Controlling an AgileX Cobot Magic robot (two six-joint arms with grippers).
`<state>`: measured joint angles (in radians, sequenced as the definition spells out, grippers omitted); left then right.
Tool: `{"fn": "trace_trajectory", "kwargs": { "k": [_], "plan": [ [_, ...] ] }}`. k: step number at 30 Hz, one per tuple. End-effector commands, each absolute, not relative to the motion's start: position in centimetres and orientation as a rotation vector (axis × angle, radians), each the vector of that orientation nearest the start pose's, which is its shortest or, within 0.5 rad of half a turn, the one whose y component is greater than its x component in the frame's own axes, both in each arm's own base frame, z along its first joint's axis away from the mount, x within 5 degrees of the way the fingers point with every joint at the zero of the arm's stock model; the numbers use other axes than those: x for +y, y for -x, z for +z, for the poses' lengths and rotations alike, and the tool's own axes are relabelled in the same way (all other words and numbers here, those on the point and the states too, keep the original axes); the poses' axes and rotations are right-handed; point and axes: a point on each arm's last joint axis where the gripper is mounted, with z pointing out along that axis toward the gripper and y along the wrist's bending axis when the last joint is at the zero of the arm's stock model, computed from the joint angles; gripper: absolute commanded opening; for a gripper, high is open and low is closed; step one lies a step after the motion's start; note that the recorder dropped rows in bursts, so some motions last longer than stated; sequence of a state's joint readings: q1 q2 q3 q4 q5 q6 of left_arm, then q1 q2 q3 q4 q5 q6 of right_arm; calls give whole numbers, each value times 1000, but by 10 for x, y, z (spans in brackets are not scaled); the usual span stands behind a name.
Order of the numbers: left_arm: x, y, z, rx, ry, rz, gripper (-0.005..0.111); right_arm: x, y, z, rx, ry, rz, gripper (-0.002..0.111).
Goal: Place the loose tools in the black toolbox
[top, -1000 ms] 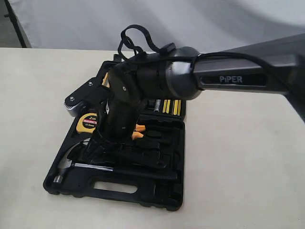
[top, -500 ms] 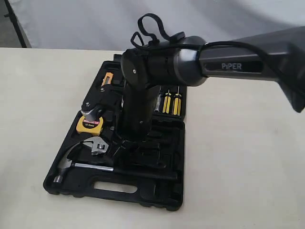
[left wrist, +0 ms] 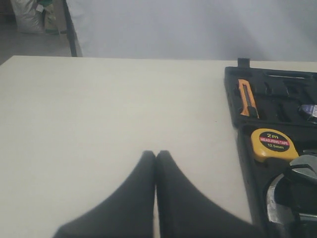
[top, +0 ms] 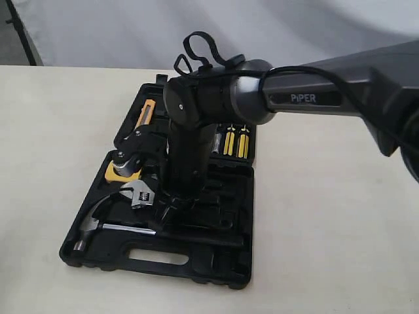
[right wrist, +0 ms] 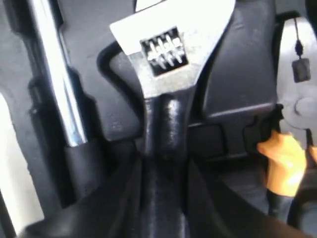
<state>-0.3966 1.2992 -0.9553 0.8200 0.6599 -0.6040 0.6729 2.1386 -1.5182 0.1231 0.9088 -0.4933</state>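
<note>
Exterior view: the black toolbox point(top: 243, 261) lies open on the table point(top: 327, 229). The claw hammer point(top: 98, 226) lies in the toolbox's front-left corner, with its head at the left wall and its handle running along the front. Behind the hammer sits a yellow tape measure point(top: 118, 173), partly hidden by the arm's wrist. Next comes the silver head of the adjustable wrench point(top: 139, 196), inside the toolbox's front half. The right gripper point(top: 171, 204) reaches down into the toolbox at the wrench's handle end. Yellow screwdrivers point(top: 234, 140) stand in the toolbox's rear half.

Left wrist view: the left gripper point(left wrist: 156, 161) hangs over bare table outside the toolbox's left wall, with its jaws pressed together and nothing between them.

Right wrist view: the right gripper's jaws are clamped on the wrench's black handle. The wrench lies in the toolbox between the hammer's steel shaft and orange-handled pliers point(right wrist: 285, 168).
</note>
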Motion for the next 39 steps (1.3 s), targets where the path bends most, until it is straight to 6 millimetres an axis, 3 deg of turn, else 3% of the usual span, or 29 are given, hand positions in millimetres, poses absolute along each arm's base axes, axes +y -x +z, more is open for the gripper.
{"fn": "trace_trajectory", "kwargs": {
  "k": [1, 10, 15, 18, 22, 30, 31, 35, 39],
  "plan": [
    [-66, -263, 307, 2223, -306, 348, 1, 260, -325, 156, 2559, 1635, 58, 0],
    [-66, -263, 307, 2223, -306, 348, 1, 261, -323, 150, 2561, 1682, 79, 0],
    [-66, -263, 307, 2223, -306, 348, 1, 270, -317, 151, 2527, 1715, 263, 0],
    [-66, -263, 307, 2223, -306, 348, 1, 268, -317, 151, 2536, 1717, 238, 0],
    [-66, -263, 307, 2223, -306, 348, 1, 261, -324, 150, 2585, 1630, 73, 0],
    [-66, -263, 307, 2223, -306, 348, 1, 262, -325, 150, 2584, 1591, 93, 1],
    [-66, -263, 307, 2223, -306, 348, 1, 263, -326, 150, 2577, 1587, 94, 5],
    [-66, -263, 307, 2223, -306, 348, 1, 264, -327, 151, 2558, 1579, 98, 41],
    [-66, -263, 307, 2223, -306, 348, 1, 263, -327, 151, 2541, 1618, 80, 57]
  ]
}}
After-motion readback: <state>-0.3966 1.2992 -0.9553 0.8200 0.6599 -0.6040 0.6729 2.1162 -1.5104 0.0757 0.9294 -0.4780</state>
